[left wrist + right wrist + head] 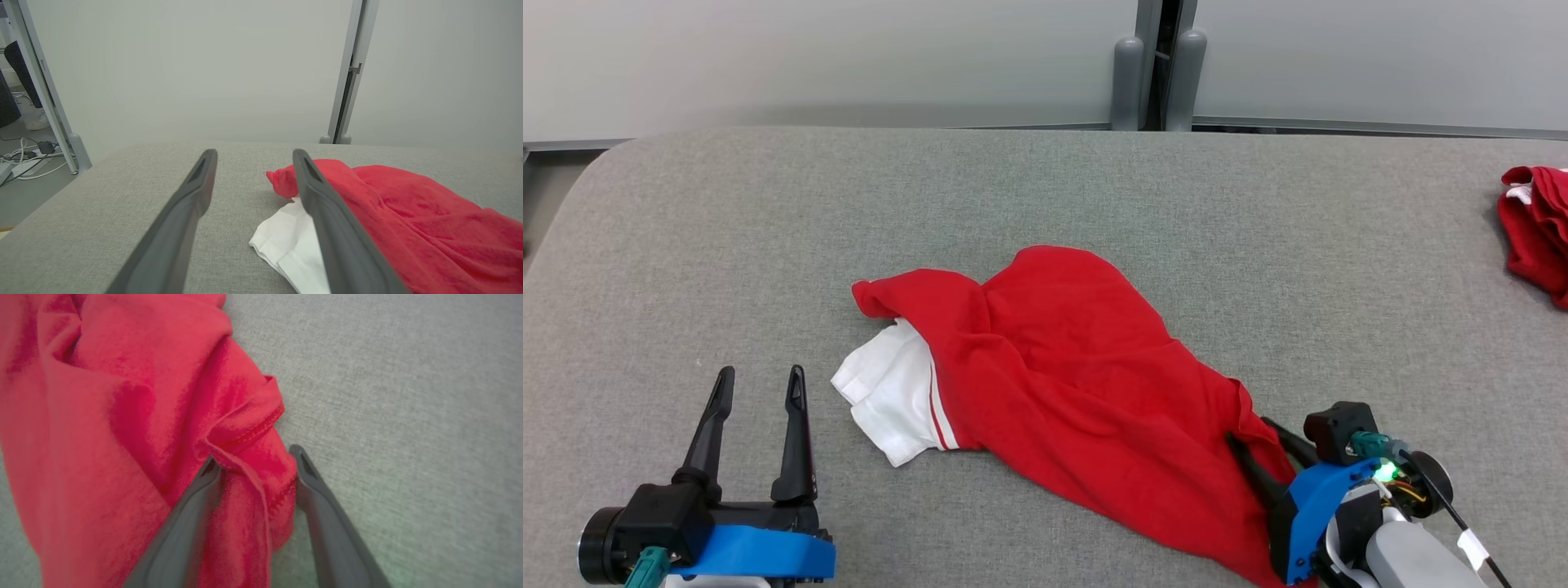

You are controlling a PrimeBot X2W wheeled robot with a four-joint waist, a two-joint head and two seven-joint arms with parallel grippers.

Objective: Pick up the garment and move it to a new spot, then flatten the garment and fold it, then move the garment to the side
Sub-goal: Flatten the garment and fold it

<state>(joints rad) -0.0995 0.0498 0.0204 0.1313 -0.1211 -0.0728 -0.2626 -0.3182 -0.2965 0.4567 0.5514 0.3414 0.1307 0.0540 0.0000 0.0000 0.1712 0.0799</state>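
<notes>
The red shirt (1078,367) lies crumpled on the grey worktop (768,229). Its hem corner sits between the fingers of the right end effector (255,459), and its white sleeve (890,392) lies just beyond and to the inner side of the left end effector (760,377). The right end effector stands spread on either side of a stitched hem fold and does not look clamped on it. The left end effector is spread wide over bare worktop with nothing in it.

The likely risk is a shallow bite. If only the rolled hem edge is caught, the cloth could slip out when lifted. If the fold holds several layers, the shirt may come up bunched and be harder to flatten afterwards.

How many layers sit between the right fingers cannot be told, because the wrist view is soft and close. In the head view those fingertips show, one on top of the cloth and one at its edge. The shirt's nearest edge is cut off by the frame, and its collar and second sleeve are hidden. Far off to the right end effector's outer side lies another red cloth (1539,229), also cut off.
</notes>
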